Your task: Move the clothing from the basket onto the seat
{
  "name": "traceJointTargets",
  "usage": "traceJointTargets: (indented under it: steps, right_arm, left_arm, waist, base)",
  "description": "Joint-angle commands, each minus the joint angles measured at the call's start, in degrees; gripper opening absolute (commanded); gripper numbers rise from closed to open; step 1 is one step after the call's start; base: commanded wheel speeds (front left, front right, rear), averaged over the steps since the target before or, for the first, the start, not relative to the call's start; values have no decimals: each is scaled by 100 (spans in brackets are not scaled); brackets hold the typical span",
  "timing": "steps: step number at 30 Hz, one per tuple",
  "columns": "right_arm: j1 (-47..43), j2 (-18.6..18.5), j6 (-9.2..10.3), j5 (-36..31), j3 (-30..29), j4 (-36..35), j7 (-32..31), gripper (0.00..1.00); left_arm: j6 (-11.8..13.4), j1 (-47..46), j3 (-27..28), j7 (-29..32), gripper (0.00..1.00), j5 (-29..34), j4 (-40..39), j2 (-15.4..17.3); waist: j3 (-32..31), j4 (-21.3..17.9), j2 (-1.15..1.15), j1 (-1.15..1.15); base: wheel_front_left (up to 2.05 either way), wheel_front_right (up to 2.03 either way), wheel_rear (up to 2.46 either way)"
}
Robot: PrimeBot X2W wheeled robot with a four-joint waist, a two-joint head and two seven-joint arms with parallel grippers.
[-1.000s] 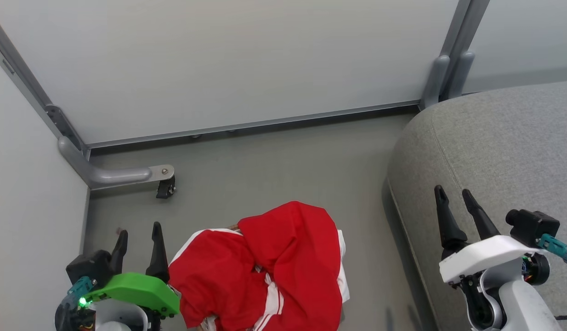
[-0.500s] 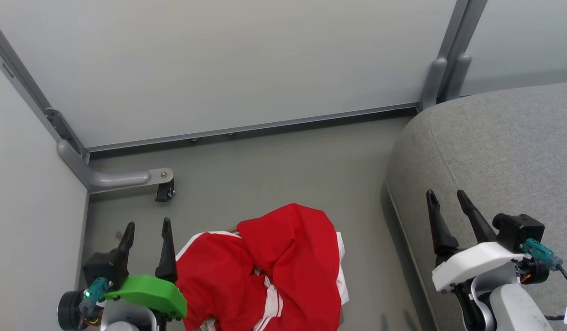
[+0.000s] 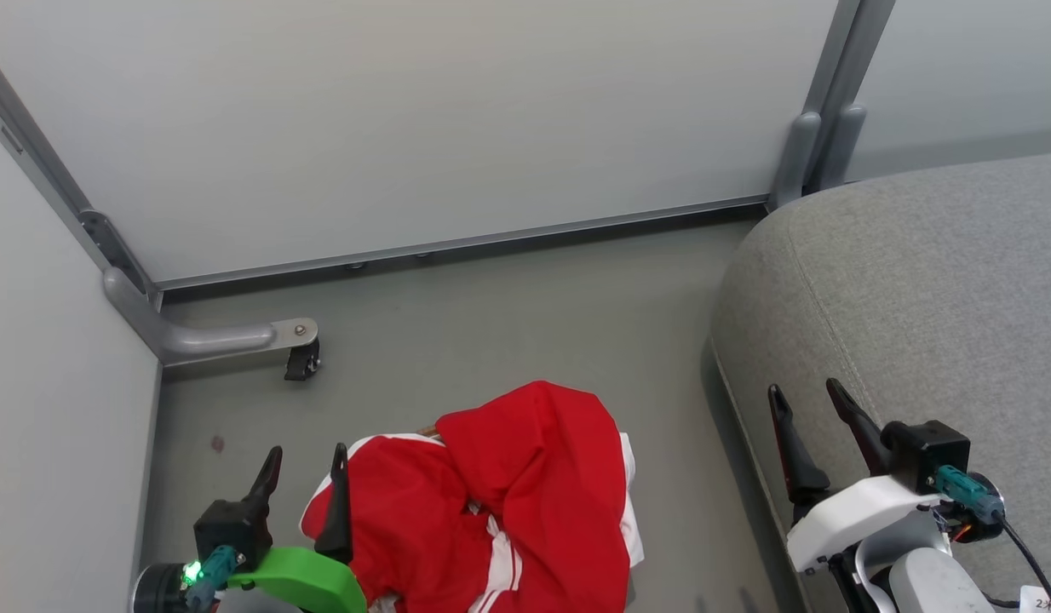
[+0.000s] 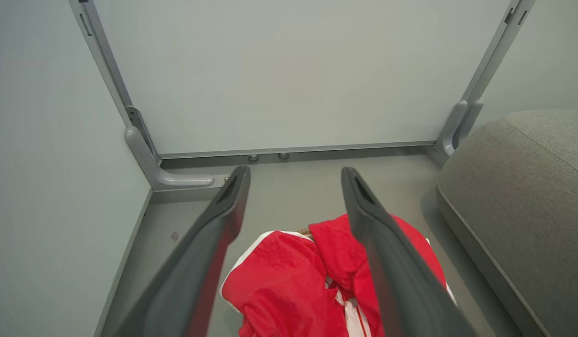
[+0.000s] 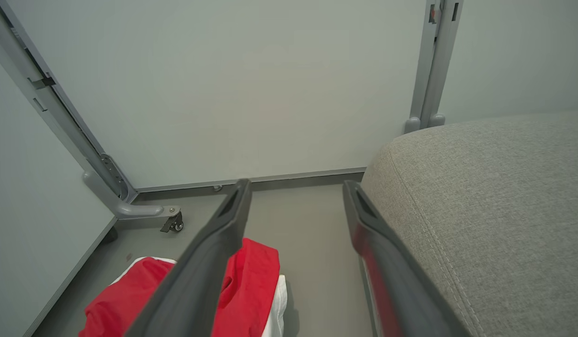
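Observation:
The clothing [image 3: 508, 498] is a bright red heap with white stripes on the floor at lower centre, also in the left wrist view [image 4: 289, 285] and the right wrist view [image 5: 249, 276]. It hides nearly all of the basket [image 3: 633, 511], of which a bit of tan woven rim shows. My left gripper [image 3: 307, 449] stands open at the heap's left edge, its right finger in front of the red fabric; nothing is between its fingers [image 4: 223, 220]. My right gripper [image 3: 804, 388] is open and empty over the front-left edge of the grey seat [image 3: 917, 289].
Pale partition walls close the back and left. A grey metal foot with a small black caster [image 3: 302, 361] juts from the left corner. Bare grey floor [image 3: 508, 323] lies between the heap, the wall and the seat's rounded corner.
My left gripper has moved right, from beside the heap to its left edge. My right gripper has slid lower and a little left in the head view. Both stay open.

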State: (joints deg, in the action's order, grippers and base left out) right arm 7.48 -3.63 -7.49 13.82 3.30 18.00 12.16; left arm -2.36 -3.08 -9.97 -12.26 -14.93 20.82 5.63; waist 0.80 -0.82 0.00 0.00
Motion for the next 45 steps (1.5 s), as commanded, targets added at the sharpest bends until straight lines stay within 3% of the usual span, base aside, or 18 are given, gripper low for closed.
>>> traceJointTargets:
  steps: [1, 9, 25, 38, 45]
  right_arm:
    - [-23, -29, -1, -147, 20, -5, 64, 100]
    - [301, -9, 0, -506, 69, -104, 152, 100]
    - [1284, 67, 0, -1230, 290, -680, 312, 100]
    - [1856, 63, 1, -914, 549, -1050, 312, 100]
    - [2165, 67, 1, -743, 736, -1216, 312, 100]
  left_arm:
    - [-35, 67, 15, -53, 100, 132, 17, -16]
    - [-246, -257, 38, -140, 100, 470, 222, -81]
    - [-466, -1648, -103, -307, 100, 1239, 1069, 61]
    - [-491, -2663, -467, -292, 100, 1670, 2018, 482]
    - [-494, -3182, -924, -291, 100, 2057, 2737, 751]
  waist:
    - [23, -11, 0, 0]
    - [451, -142, 0, 0]
    - [2372, -772, 0, 0]
    - [3590, -1151, 0, 0]
    - [4135, -1280, 0, 0]
  base:
    - [0, 0, 0]
    - [0, 0, 0]
    - [0, 0, 0]
    - [0, 0, 0]
    - [0, 0, 0]
